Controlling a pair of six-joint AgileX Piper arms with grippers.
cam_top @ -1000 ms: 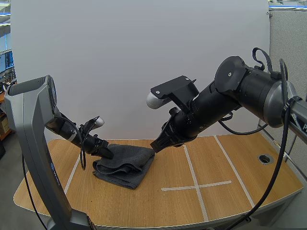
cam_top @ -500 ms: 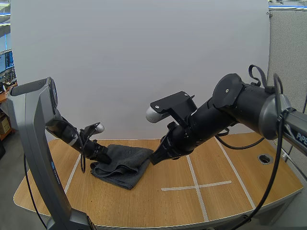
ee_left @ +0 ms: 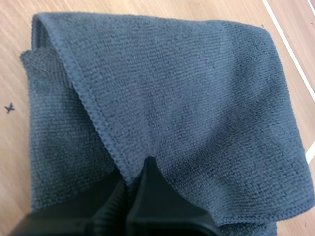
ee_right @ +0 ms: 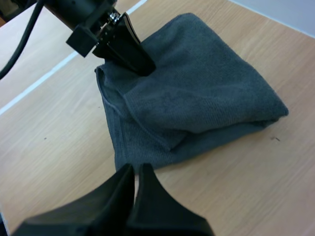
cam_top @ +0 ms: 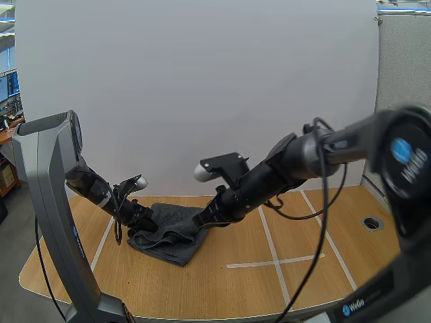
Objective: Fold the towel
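- Lying folded on the counter [cam_top: 269,289], the gray towel [cam_top: 170,239] sits left of the taped cross [cam_top: 275,261].
- Left gripper [ee_left: 134,172] pinches the hem of its top layer.
- Right gripper [ee_right: 137,169], pressed together on nothing, hovers just beside the towel.

- The dark grey cloth towel [ee_left: 197,98] was a soft, matt fabric with a fine looped nap, and its hem was a raised, stitched cord.
- The light wooden table [cam_top: 222,289] had a smooth top with fine straight grain and a faint satin sheen.
- The white tape lines [cam_top: 276,262] on the table looked flat and matt.
- The black two-fingered left gripper [ee_left: 134,172] looked like dull, smooth plastic.
- The black two-fingered right gripper [ee_right: 137,168] had the same matt plastic look.
- The grey left arm column [cam_top: 47,175] was smooth, with a soft sheen.
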